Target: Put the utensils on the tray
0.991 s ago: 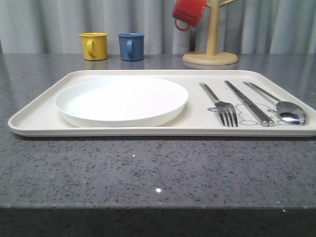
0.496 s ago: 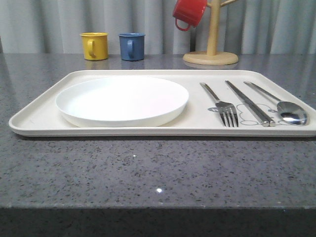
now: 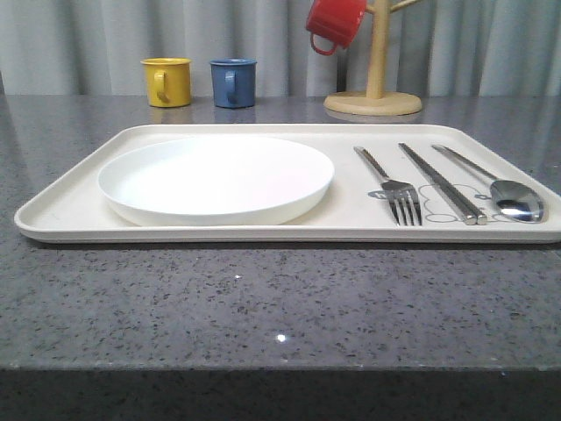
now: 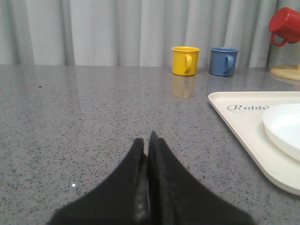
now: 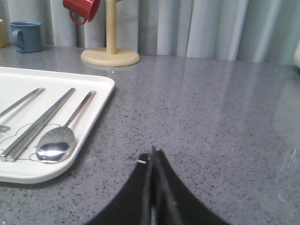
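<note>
The cream tray [image 3: 79,197] lies across the grey table. On its right part rest three shiny utensils side by side: a fork [image 3: 392,186], a pair of chopsticks [image 3: 441,181] and a spoon [image 3: 504,193]. The right wrist view shows the chopsticks [image 5: 40,123] and spoon [image 5: 58,140] on the tray [image 5: 96,112]. My right gripper [image 5: 151,157] hangs shut and empty over bare table to the right of the tray. My left gripper [image 4: 145,140] is shut with nothing in it, over bare table to the left of the tray [image 4: 234,119].
A round white plate [image 3: 216,178] fills the tray's left half. Behind the tray stand a yellow mug [image 3: 166,82], a blue mug [image 3: 233,82] and a wooden mug tree [image 3: 374,96] holding a red mug [image 3: 333,22]. Grey curtains close the back.
</note>
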